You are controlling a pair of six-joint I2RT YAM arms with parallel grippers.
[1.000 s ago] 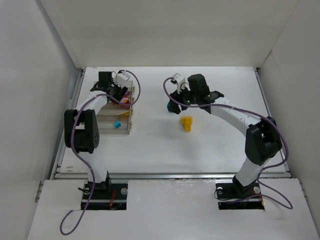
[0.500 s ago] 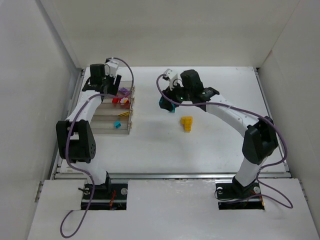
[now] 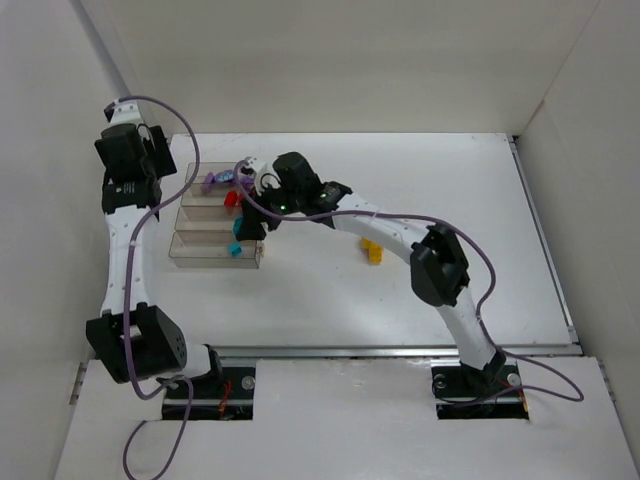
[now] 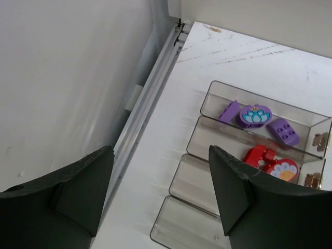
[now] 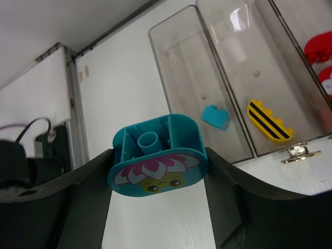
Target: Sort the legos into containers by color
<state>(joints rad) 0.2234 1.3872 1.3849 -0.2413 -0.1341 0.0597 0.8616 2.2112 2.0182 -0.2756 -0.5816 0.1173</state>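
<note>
Teal flower-face brick (image 5: 158, 155) is pinched by right gripper (image 5: 159, 174), just beside the bins. Step: carrying to drop. Next, I think: shift to 7 o'clock over end bin (image 5: 174, 62) w/ small cyan brick (image 5: 215, 115), then release. Left gripper (image 4: 161, 155) is spread, empty.

My pincer (image 5: 158, 168) clamps a teal flower-faced brick (image 5: 155, 148). Beyond it, clear bins (image 5: 181, 67) hold a small cyan brick (image 5: 215, 116), a striped yellow piece (image 5: 270, 127) and red pieces (image 5: 321, 49).
</note>
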